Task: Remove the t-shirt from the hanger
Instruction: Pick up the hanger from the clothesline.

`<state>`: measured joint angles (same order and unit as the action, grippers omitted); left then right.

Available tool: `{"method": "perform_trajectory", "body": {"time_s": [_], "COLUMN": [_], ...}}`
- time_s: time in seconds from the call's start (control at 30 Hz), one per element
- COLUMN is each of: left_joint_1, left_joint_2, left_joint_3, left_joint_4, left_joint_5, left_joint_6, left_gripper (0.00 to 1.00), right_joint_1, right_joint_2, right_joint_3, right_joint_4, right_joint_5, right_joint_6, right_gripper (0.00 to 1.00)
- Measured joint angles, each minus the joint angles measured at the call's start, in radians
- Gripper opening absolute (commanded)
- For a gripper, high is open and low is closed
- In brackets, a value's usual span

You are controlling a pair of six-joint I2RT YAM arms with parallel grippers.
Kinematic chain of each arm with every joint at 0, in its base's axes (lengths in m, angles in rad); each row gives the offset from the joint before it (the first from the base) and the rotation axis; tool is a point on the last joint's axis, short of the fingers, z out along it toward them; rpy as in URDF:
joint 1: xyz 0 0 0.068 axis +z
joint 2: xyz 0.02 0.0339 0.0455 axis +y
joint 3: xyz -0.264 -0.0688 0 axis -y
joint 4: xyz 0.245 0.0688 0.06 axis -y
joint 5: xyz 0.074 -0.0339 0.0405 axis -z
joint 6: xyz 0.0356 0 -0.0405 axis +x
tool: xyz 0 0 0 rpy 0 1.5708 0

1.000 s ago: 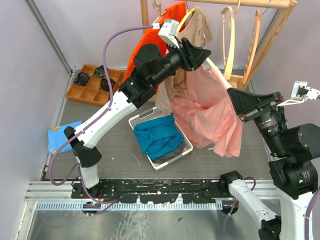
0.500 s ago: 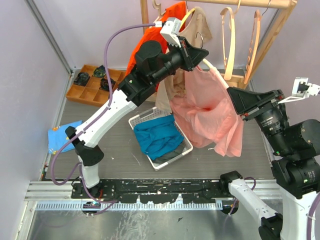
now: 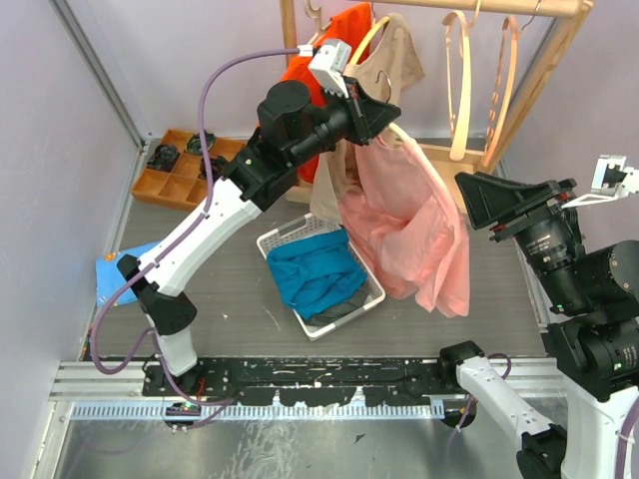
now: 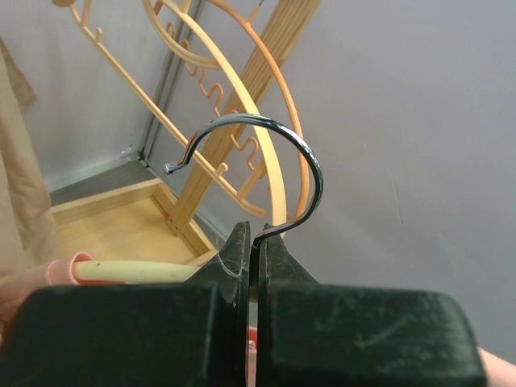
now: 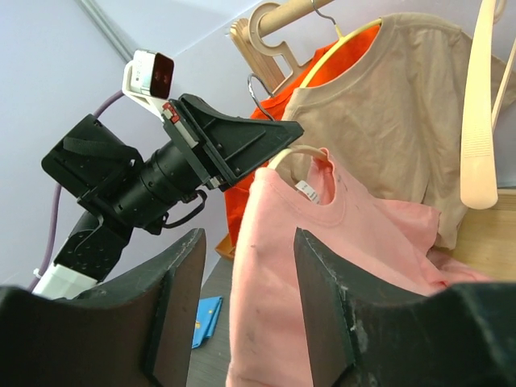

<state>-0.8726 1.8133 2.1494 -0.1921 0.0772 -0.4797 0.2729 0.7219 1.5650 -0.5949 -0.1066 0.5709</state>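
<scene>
A pink t-shirt hangs on a pale yellow hanger in front of the clothes rack. My left gripper is high up and shut on the hanger's metal hook, which rises from between its closed jaws; the left gripper has the yellow hanger arm just below it. The right gripper stands open to the right of the shirt. In the right wrist view the shirt shows between and beyond the spread fingers of the right gripper, and nothing is pinched.
A white basket holding a blue garment sits below the shirt. Behind are the wooden rack, an orange shirt, a beige shirt and empty hangers. A compartment tray and blue cloth lie at left.
The left gripper shut on the hanger hook and shifted it slightly left. The right gripper opened and let go of the shirt's side.
</scene>
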Motion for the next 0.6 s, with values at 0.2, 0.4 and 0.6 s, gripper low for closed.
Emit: {"method": "perform_trajectory", "body": {"time_s": [0.2,0.4,0.6], "left_joint_1": [0.006,0.006,0.006], "left_joint_2": [-0.006,-0.006,-0.009], "left_joint_3": [0.033,0.064,0.011], "left_joint_4": [-0.034,-0.017,0.059], "left_joint_5": [0.000,0.072,0.225], "left_joint_6": [0.006,0.041,0.078], "left_gripper": [0.00,0.00,0.00], "right_joint_1": [0.000,0.000,0.000], "right_joint_2": [0.018,0.040,0.034], "right_joint_3": [0.022,0.037,0.027], "right_joint_4": [-0.030,-0.051,-0.065], "right_joint_5": [-0.008,-0.030,-0.026], "right_joint_6": [-0.008,-0.016,-0.011], "right_gripper": [0.48,0.48,0.47]}}
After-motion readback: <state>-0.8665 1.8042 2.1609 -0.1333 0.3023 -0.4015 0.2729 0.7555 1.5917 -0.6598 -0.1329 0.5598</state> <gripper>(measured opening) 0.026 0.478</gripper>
